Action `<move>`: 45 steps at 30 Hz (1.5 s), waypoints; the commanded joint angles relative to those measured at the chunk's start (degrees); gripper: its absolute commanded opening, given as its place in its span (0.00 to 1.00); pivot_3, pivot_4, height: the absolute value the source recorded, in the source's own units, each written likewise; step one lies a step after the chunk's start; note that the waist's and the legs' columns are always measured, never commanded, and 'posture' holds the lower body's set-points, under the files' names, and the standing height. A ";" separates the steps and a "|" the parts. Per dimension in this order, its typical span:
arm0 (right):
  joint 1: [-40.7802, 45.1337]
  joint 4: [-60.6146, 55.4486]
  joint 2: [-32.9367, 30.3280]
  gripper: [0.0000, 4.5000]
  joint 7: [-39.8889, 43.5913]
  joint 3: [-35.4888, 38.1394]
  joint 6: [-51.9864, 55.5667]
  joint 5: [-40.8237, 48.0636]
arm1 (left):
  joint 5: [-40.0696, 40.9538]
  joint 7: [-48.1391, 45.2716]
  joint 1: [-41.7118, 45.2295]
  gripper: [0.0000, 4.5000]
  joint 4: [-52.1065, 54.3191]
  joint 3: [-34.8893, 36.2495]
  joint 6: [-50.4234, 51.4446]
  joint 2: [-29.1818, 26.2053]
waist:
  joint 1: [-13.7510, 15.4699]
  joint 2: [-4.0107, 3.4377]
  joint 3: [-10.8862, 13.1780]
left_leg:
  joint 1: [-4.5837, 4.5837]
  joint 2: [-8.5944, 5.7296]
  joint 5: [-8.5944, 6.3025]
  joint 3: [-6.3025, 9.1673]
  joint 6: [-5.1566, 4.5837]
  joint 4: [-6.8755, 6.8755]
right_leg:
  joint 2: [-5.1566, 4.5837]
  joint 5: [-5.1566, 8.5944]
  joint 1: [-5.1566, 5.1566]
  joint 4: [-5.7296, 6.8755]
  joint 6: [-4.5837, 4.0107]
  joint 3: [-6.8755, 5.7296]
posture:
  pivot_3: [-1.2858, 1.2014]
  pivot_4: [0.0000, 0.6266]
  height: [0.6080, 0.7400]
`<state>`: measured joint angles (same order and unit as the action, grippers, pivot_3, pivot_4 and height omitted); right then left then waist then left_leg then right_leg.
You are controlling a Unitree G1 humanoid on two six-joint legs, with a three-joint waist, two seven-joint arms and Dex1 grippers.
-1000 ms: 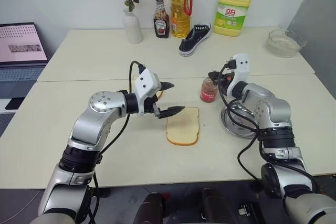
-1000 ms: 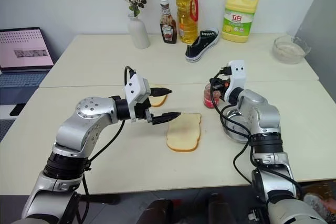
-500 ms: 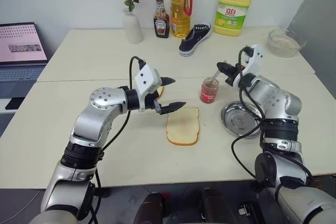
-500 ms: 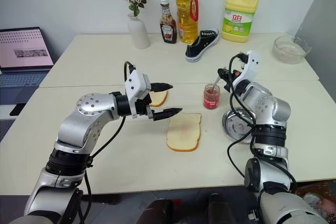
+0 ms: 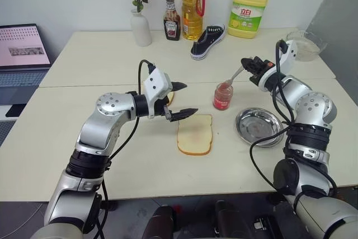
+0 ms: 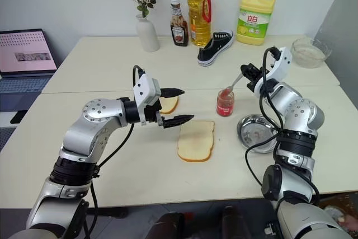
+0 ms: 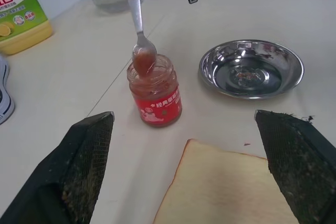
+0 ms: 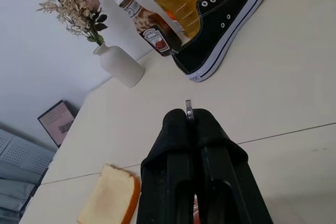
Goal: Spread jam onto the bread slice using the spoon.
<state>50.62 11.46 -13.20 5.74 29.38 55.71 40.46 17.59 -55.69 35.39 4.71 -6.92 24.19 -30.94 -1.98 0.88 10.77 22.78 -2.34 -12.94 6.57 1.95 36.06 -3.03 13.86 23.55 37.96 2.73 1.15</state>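
The open jam jar (image 5: 222,96) stands on the table beside the pale bread slice (image 5: 194,134), which lies flat in the middle. My right gripper (image 5: 250,64) is shut on the handle of the spoon (image 7: 139,30) and sits above and behind the jar. The spoon slants down, and its bowl, coated with red jam, is at the jar's mouth. My left gripper (image 5: 183,101) hovers open with nothing in it over the bread's left side, and its fingers (image 7: 79,166) frame the jar and the bread.
A steel bowl (image 5: 258,127) sits right of the bread. A shorter golden slice (image 8: 107,192) lies behind my left gripper. Along the back stand a vase (image 5: 140,26), sauce bottle (image 5: 172,23), oil bottle (image 5: 192,6), shoe (image 5: 207,40), detergent jug (image 5: 249,9) and glass bowl (image 5: 304,45). A laptop (image 5: 22,54) is far left.
My right gripper rose from just over the jam jar, moved back and to the right, and rolled, keeping the spoon. The left arm stayed put.
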 commanded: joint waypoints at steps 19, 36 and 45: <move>-0.74 -5.98 2.95 0.01 -10.78 10.54 -0.04 18.84 | 0.05 -3.74 2.94 1.00 -1.26 0.61 -1.56 -2.19 | -0.02 -0.01 0.01 | 0.00 0.02 0.00 -0.01 -0.01 0.00 | 0.00 0.00 0.00 0.00 0.00 0.01 | 0.52 0.24 1.00; -1.01 -12.21 7.41 0.01 -23.33 8.02 -1.44 39.69 | 2.37 -9.71 2.08 1.00 -0.29 2.70 0.40 -9.32 | -0.86 -0.06 0.03 | 0.01 0.05 0.00 -0.01 -0.01 -0.06 | 0.01 0.00 0.04 0.02 0.00 0.01 | 0.52 0.24 1.00; -9.78 -20.72 9.33 0.01 -29.76 -4.82 1.16 54.09 | 8.15 -17.03 -7.72 1.00 10.01 5.72 6.61 -21.08 | -1.41 -0.14 0.09 | 0.06 0.28 -0.01 0.01 -0.02 -0.12 | 0.00 0.03 0.11 0.01 -0.02 0.04 | 0.52 0.24 1.00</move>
<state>41.28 -5.32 -3.68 -24.27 27.65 55.87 90.72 23.78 -71.69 28.66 11.09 -3.78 29.89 -50.56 -3.39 0.74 10.85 22.84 -2.06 -12.95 6.58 1.93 35.95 -3.04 13.89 23.65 37.96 2.72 1.20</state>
